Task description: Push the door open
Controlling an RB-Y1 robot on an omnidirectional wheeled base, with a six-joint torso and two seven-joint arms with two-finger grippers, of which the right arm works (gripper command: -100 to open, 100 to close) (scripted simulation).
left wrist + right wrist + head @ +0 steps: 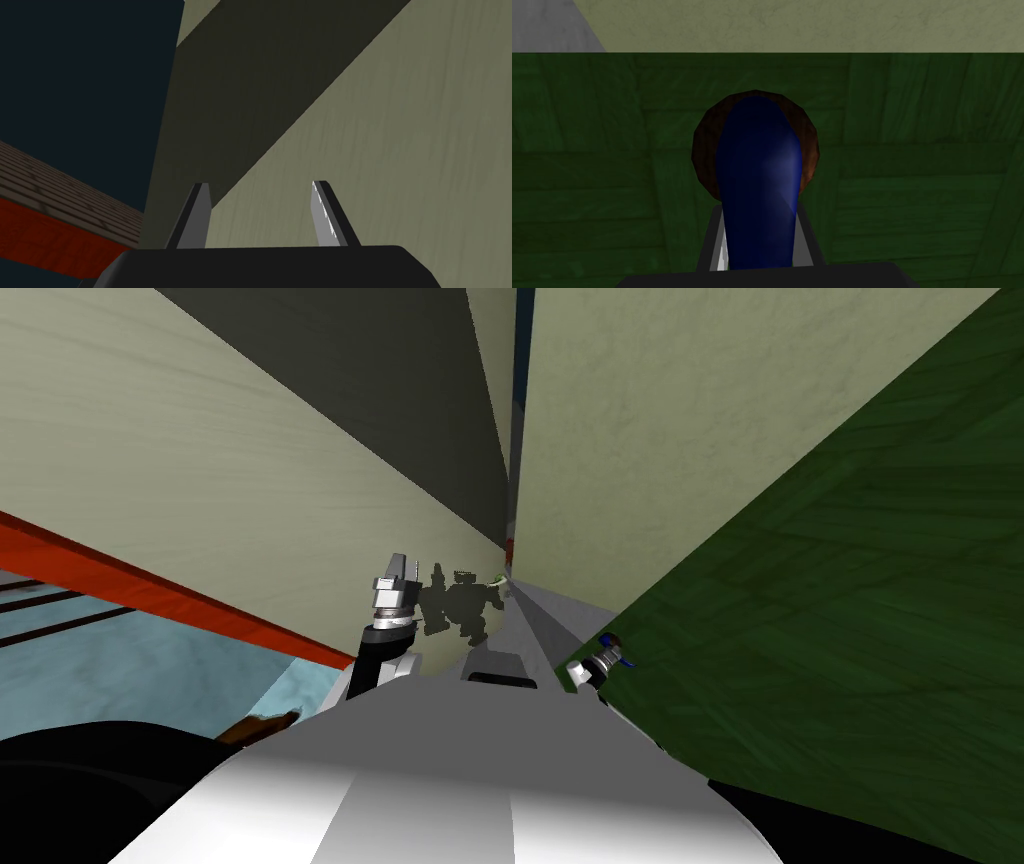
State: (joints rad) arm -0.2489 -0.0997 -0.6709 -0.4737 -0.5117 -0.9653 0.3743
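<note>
Handle [759, 185], blue, on green door [912, 175] at right, clamped in my right gripper [760, 212]; I'd push straight through it, wrist firm. Left gripper [261, 184] spread, near wall [400, 125].

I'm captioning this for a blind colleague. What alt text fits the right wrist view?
The right hand is shut on a blue handle that sticks out of a round brown plate on a dark green door. A pale wall shows past the door's edge.
</note>
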